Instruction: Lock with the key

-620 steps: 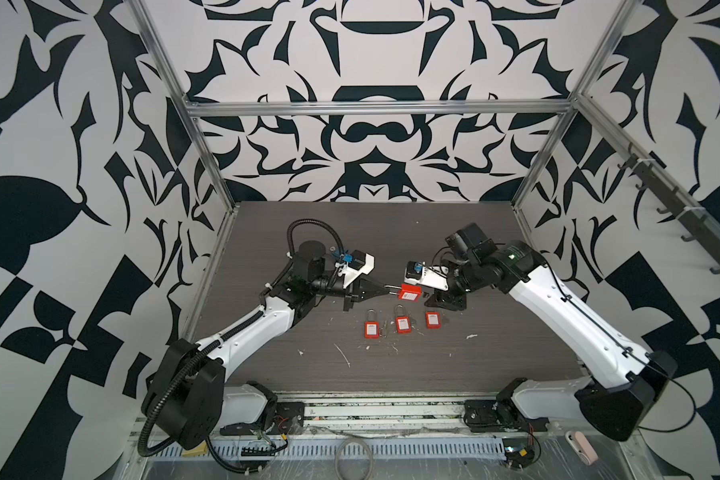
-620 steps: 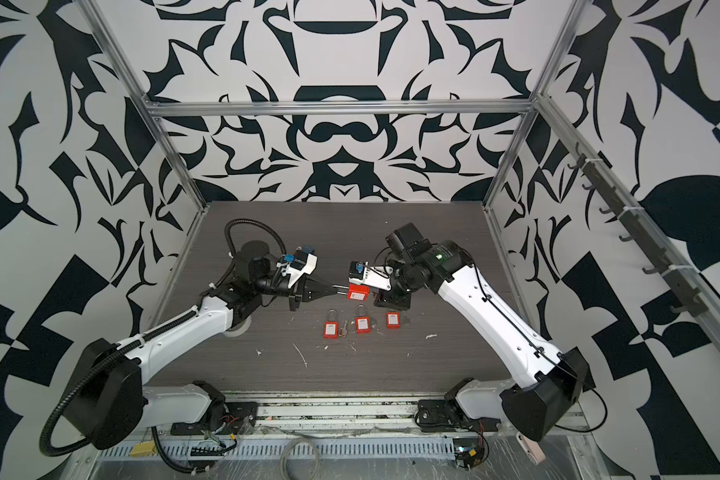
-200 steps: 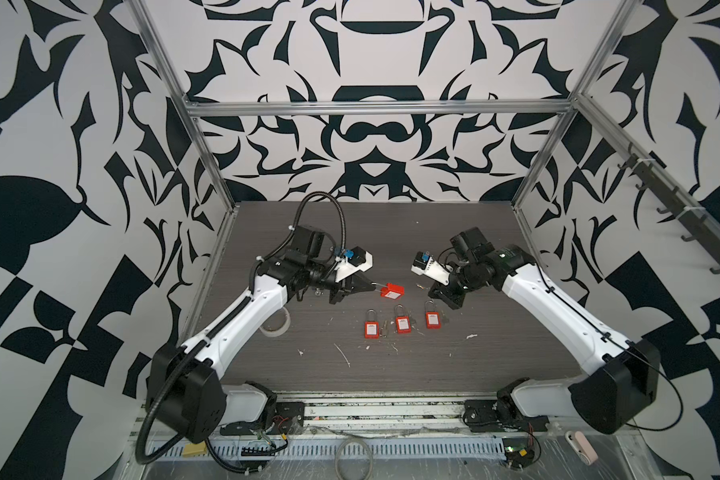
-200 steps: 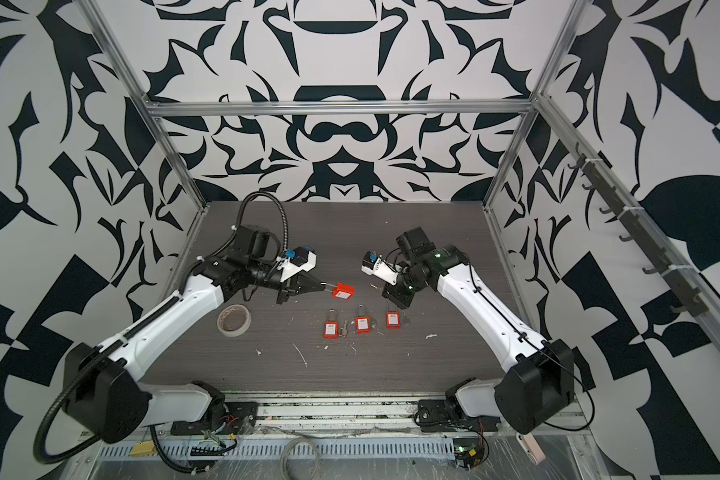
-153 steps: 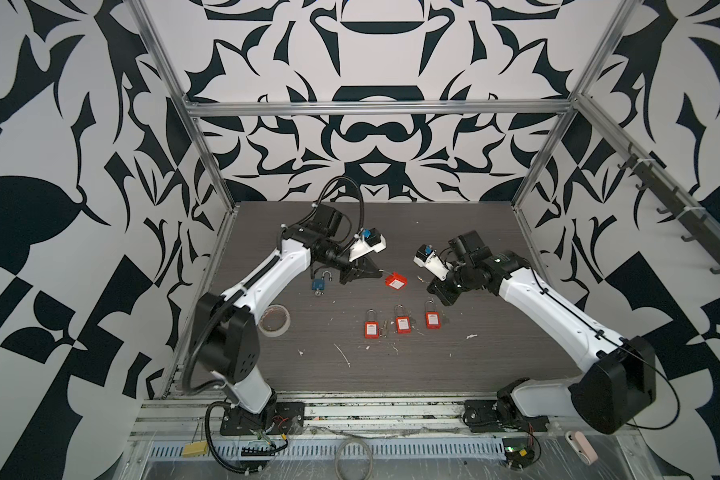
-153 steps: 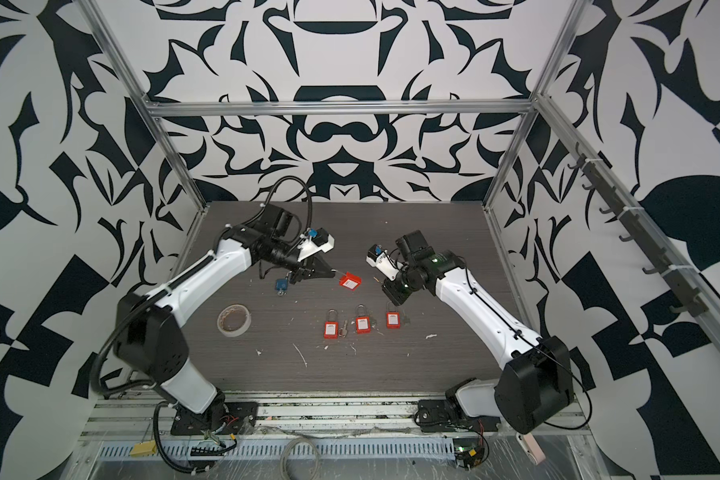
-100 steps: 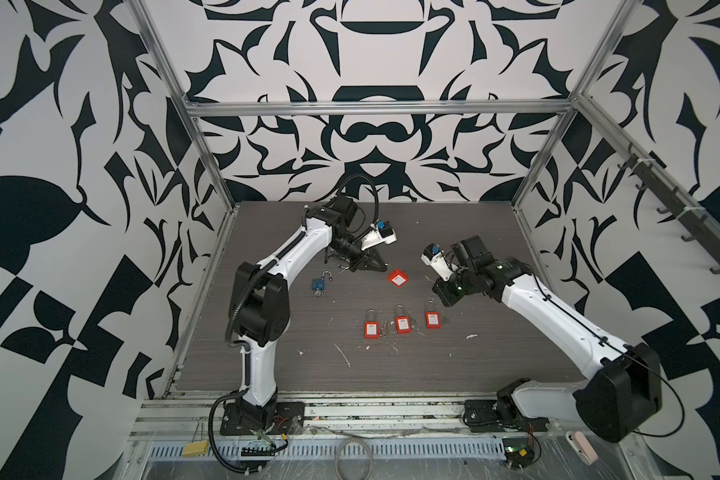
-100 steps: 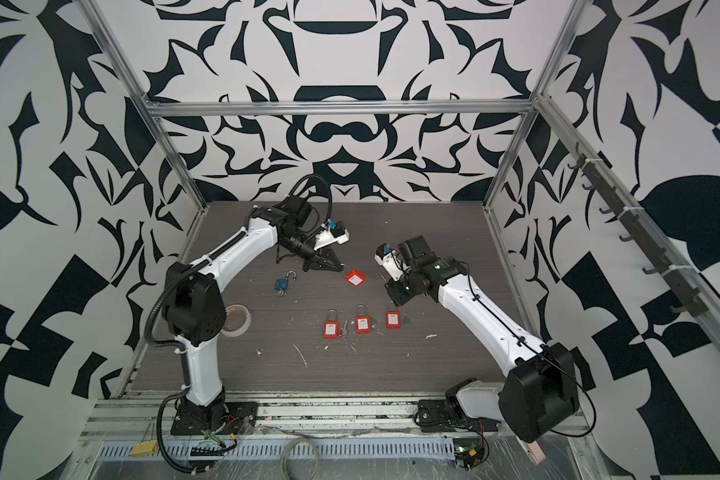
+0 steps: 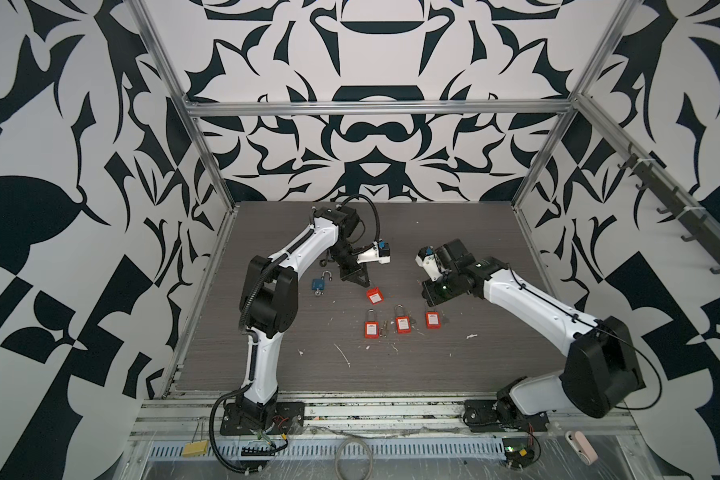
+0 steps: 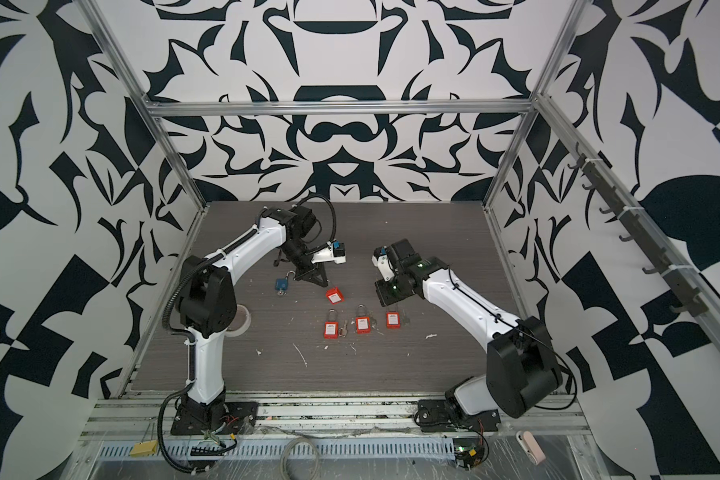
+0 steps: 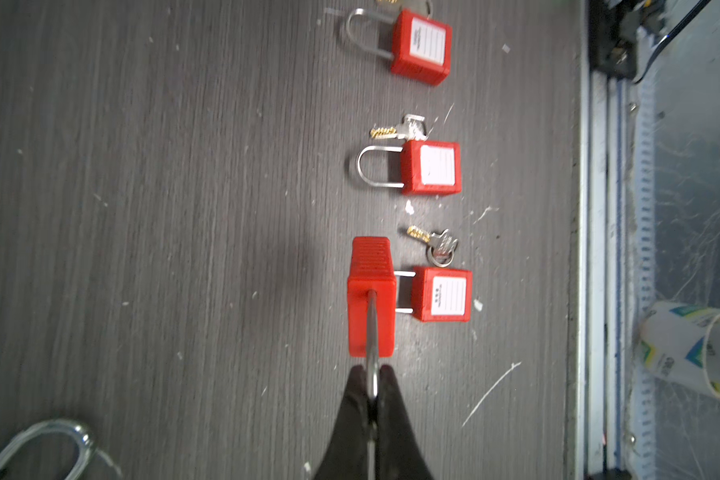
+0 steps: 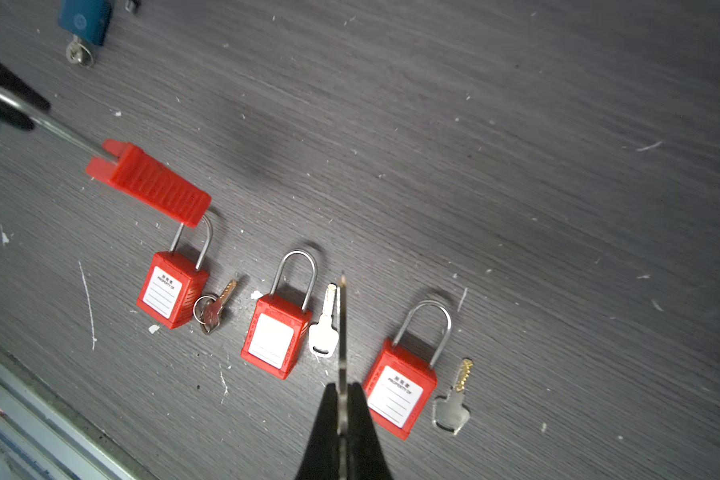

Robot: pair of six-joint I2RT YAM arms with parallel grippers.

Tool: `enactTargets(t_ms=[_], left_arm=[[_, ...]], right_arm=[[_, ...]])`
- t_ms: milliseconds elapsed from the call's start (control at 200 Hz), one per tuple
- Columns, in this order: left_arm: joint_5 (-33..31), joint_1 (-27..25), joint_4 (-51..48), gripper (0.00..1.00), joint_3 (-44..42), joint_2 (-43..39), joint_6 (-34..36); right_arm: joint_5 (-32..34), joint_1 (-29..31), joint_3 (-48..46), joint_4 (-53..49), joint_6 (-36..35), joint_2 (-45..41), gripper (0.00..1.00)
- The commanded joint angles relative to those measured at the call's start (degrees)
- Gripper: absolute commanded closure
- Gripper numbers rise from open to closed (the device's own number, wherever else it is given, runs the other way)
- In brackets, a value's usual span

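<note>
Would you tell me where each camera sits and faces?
Top views: high in front, looking down at the table, left arm and right arm.
Left wrist: on its arm, along the left gripper holding a padlock.
Right wrist: on its arm, along the right gripper holding a key.
Both wrist views show that padlock and three lying padlocks.

White arms [image 9: 262, 361] with black joints [image 9: 269, 299] and cables [image 9: 211, 424].

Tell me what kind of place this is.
Probably a robotics test cell: an aluminium frame with patterned panels encloses a table, two arms are bolted at its front, and red padlocks lie in a row.
</note>
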Motion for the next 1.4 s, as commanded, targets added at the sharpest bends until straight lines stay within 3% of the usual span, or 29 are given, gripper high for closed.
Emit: enactTargets(t_ms=[0,295,980,1215,1395], left_arm=[[-4.96,0.22,-1.18,1.0,-0.65,0.65,0.82],[-7.88,-0.68,0.83,1.0,-1.32,2.42,1.38],[-9.38,-3.79,0.75,1.0,-0.03,5.88,1.78],[-13.12,-4.26,3.43,0.84,1.76,6.42,0.29],[-15.11,-4.27,8.3,0.8,1.48,5.84,-0.64]], right_arm=[[-0.09,2.23,1.94,1.64,2.77,0.11,1.0],[-0.43,4.48,1.69,3.36,8.09,2.49,1.0],[-0.85,5.73,1.38,3.14,10.16,4.27,1.0],[-0.95,5.76,1.21,3.45,10.51,4.38,1.0],[-1.48,5.73,1.08,3.9,10.72,4.73,1.0]])
